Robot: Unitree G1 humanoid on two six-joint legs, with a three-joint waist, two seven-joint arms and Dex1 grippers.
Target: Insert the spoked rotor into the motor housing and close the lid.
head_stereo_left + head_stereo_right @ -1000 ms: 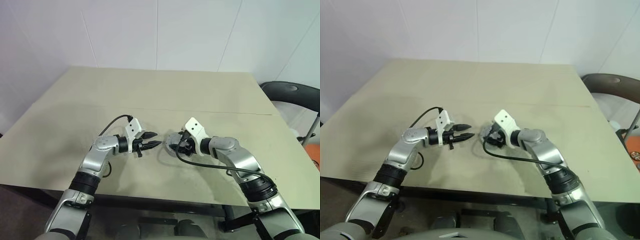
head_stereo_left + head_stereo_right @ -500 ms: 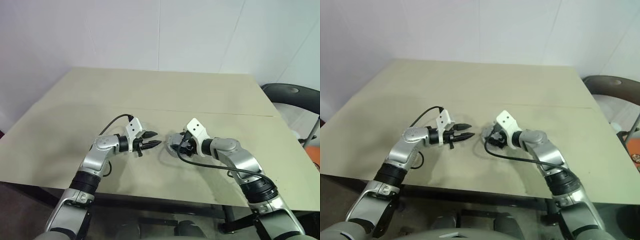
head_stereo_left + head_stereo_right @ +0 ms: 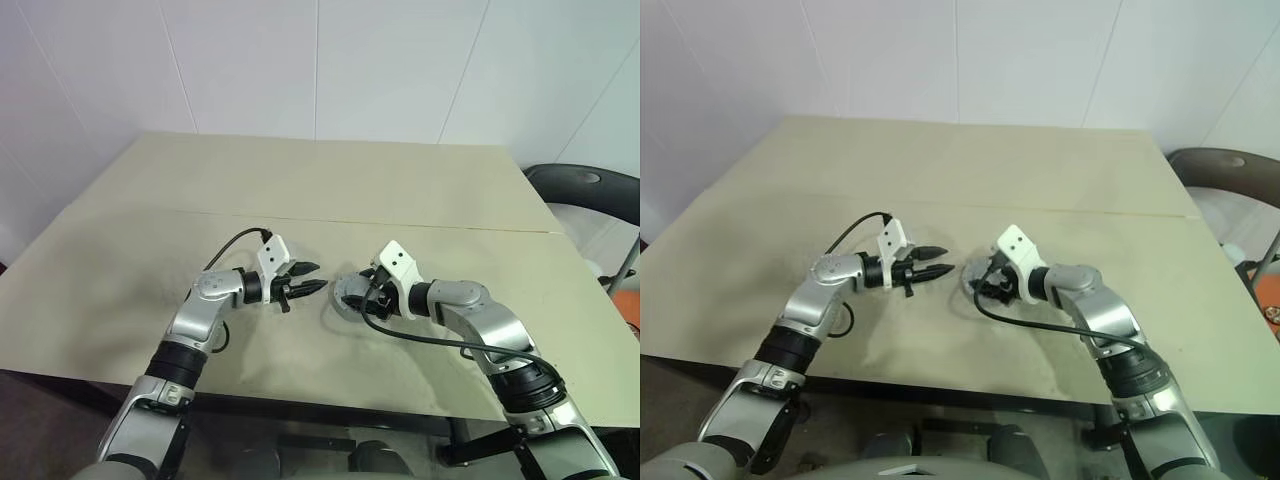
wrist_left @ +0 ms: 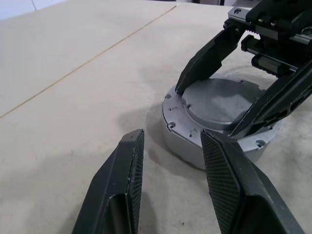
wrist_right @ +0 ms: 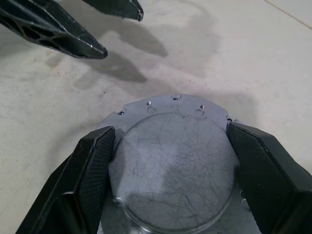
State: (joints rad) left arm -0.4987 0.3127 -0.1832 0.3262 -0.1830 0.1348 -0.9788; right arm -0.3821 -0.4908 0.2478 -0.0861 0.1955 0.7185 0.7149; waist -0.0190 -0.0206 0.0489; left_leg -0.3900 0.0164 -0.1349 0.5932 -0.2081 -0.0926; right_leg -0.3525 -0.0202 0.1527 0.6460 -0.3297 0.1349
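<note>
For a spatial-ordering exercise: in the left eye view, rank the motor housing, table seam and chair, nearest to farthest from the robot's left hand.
1. Motor housing, just right of the left hand.
2. Table seam, behind.
3. Chair, far right.

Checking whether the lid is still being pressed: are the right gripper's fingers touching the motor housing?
Touching. In the right wrist view, both fingers of the right gripper press against the raised lid disc of the motor housing.

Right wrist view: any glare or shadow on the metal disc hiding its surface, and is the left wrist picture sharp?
Right wrist view: the metal disc carries a soft dark shadow across its middle, no harsh glare; fine scratches and rim holes stay readable. Left wrist view: the disc is sharp, and so are the left gripper's fingers, with a soft shadow on the table beside it.
</note>
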